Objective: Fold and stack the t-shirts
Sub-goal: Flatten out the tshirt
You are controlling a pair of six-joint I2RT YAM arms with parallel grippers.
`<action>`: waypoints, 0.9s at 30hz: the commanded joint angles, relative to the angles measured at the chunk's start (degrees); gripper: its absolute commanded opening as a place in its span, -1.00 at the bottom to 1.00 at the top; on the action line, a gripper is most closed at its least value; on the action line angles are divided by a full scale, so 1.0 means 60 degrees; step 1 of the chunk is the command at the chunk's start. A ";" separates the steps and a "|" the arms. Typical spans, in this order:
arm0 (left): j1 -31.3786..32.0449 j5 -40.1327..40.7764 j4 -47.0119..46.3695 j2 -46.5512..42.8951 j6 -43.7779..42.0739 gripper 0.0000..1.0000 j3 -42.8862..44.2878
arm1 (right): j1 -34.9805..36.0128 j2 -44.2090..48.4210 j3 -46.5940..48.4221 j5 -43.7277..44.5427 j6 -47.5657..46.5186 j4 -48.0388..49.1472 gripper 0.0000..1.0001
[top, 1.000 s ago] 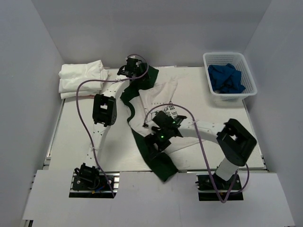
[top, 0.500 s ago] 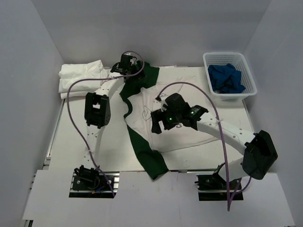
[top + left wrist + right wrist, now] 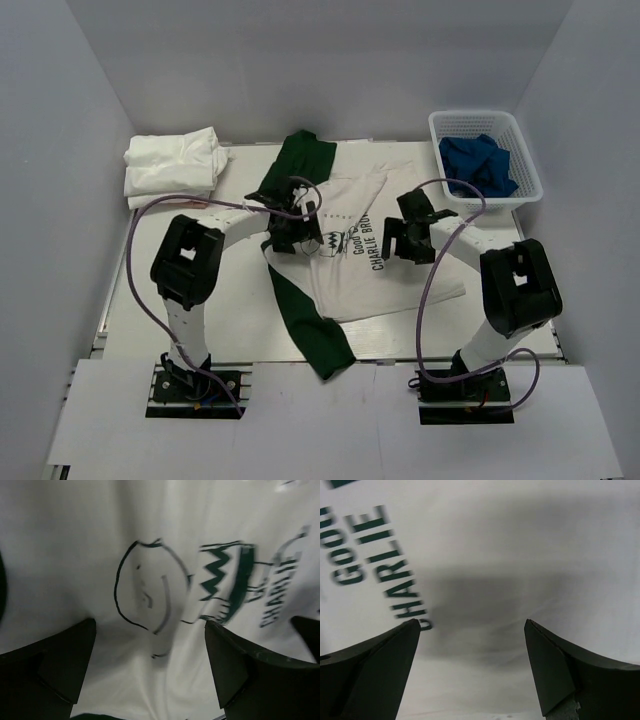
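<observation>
My two grippers are both released, jaws spread wide with nothing between them. My left gripper [image 3: 150, 652] is over the cartoon face and my right gripper [image 3: 470, 655] is over the lettering. Both belong to the one white cloth t-shirt with dark green sleeves [image 3: 350, 285], which lies spread out in the middle of the white table [image 3: 235, 320]. One pile of plain white folded t-shirts [image 3: 172, 165] sits at the far left corner; I cannot count its layers. One white plastic basket [image 3: 478, 115] at the far right holds crumpled blue cloth [image 3: 480, 165].

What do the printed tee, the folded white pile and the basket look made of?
Printed tee: soft matte cloth, probably cotton knit; it creases and the print lies flat. Folded white pile: similar matte cloth, rumpled at the edges. Basket: white, likely rigid plastic, with slotted walls.
</observation>
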State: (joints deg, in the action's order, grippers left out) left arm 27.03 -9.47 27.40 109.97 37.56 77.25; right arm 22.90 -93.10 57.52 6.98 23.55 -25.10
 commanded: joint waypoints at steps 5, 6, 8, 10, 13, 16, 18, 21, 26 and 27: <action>-0.0226 0.0568 0.0546 0.0568 0.0360 0.99 -0.0555 | -0.0885 -0.0085 -0.0722 0.0582 0.0365 0.0141 0.81; -0.0416 0.0829 0.0546 0.0568 0.0448 0.99 -0.0745 | -0.0930 -0.0026 -0.1014 0.0521 0.0497 0.0126 0.81; -0.0505 0.1284 0.0546 0.0363 0.0449 0.99 -0.1054 | -0.0974 0.0339 -0.1513 -0.0018 0.0659 0.0141 0.81; -0.0782 0.1972 0.0911 0.0363 0.0449 0.99 -0.1054 | -0.0945 0.0647 -0.2099 -0.0225 0.0893 -0.0049 0.81; -0.1133 0.2793 0.1468 0.0479 0.0216 0.99 -0.0617 | -0.0843 0.1233 -0.2817 -0.1713 0.0953 -0.0050 0.81; -0.1602 0.3248 0.1980 0.0655 -0.0223 0.99 0.0113 | -0.0594 0.2082 -0.3682 -0.2482 0.1157 0.0228 0.81; -0.1692 0.2929 0.1910 0.0656 -0.0647 0.99 0.0673 | -0.0447 0.2596 -0.3450 -0.2439 0.1231 0.0083 0.81; -0.1780 0.1581 0.1571 0.0437 -0.2024 0.99 0.1505 | -0.0140 0.2947 -0.2661 -0.2467 0.1071 -0.0386 0.81; -0.1575 0.0762 0.1908 -0.0704 -0.2350 0.99 0.1745 | 0.0154 0.3227 -0.1444 -0.2131 0.0719 -0.0300 0.81; -0.1575 0.0585 0.1749 -0.1055 -0.2248 0.99 0.1091 | 0.0154 0.3227 -0.1369 -0.2145 0.0631 -0.0270 0.81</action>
State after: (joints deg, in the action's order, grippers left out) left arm 16.58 -1.21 37.01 111.50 26.46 86.21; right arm 23.57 -75.57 44.53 -5.56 28.82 -27.09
